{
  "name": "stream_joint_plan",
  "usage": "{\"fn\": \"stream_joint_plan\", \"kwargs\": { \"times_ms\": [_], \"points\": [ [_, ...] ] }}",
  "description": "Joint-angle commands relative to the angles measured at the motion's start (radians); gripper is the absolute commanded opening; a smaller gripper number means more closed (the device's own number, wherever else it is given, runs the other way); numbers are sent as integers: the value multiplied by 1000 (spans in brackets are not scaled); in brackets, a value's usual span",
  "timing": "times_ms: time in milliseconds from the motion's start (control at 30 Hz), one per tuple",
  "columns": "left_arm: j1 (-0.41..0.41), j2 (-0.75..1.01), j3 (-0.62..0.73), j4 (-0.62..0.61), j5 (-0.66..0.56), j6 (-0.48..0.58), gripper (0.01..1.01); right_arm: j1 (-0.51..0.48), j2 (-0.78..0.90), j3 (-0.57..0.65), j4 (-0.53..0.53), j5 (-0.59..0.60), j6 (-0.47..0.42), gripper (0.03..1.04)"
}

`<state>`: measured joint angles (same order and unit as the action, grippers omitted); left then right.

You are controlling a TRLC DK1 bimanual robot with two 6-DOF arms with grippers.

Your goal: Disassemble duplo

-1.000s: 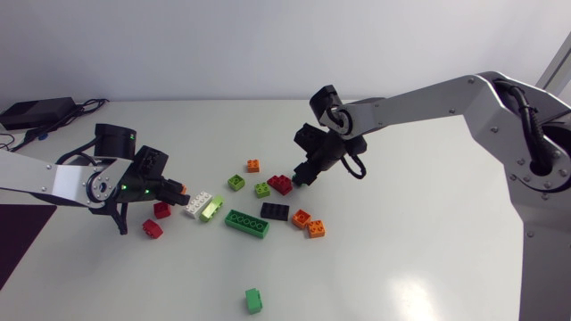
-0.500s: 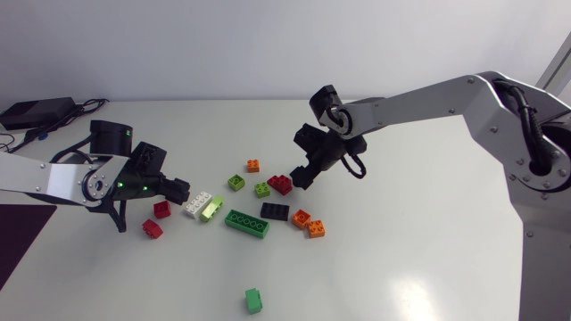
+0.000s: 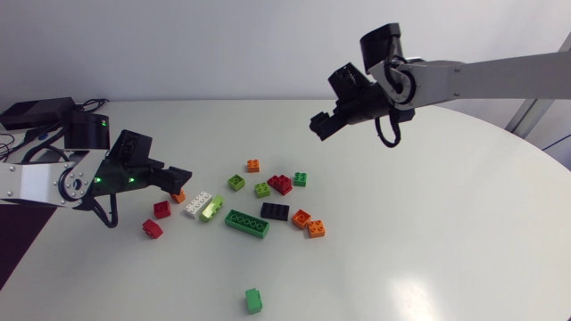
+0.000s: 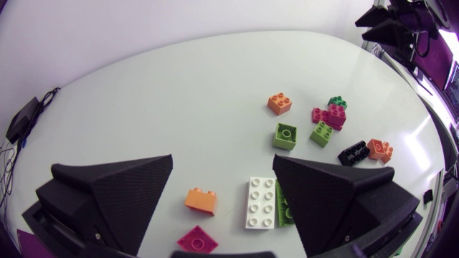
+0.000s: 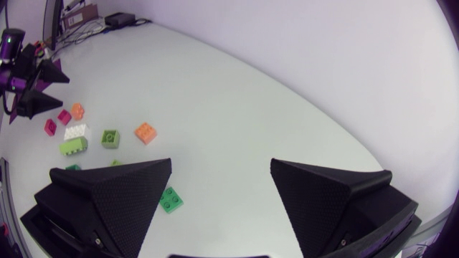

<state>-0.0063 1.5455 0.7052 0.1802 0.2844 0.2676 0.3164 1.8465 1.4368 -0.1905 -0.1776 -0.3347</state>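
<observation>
left gripper (image 3: 178,181) gapes empty near the white brick; right gripper (image 3: 321,123), open, hangs well beyond it.

Glossy plastic bricks (image 3: 247,223), smooth faintly reflective white table (image 3: 428,232), matt textured black left end effector (image 4: 222,159)
</observation>
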Motion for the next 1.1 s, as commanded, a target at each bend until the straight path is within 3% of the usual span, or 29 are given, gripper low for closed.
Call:
{"fn": "stream_joint_plan", "kwargs": {
  "times_ms": [0, 167, 300, 433, 767, 1067],
  "points": [
    [-24, -47, -49, 35, 9, -10, 989, 0, -64, -52, 25, 7, 48, 993],
    [-50, -78, -90, 82, 7, 9, 989, 30, -116, -134, 80, 6, -27, 995],
    [-50, -94, -99, 97, 7, 9, 989, 101, -69, -124, -24, -80, -127, 997],
    [-47, -96, -102, 108, 7, 9, 989, 161, -24, -119, -66, -82, -168, 997],
    [-52, -96, -108, 122, 7, 19, 989, 187, 178, -38, -90, -72, -171, 995],
    [-41, -93, -104, 127, 7, 5, 989, 214, 232, -38, -44, -26, -190, 995]
  ]
}}
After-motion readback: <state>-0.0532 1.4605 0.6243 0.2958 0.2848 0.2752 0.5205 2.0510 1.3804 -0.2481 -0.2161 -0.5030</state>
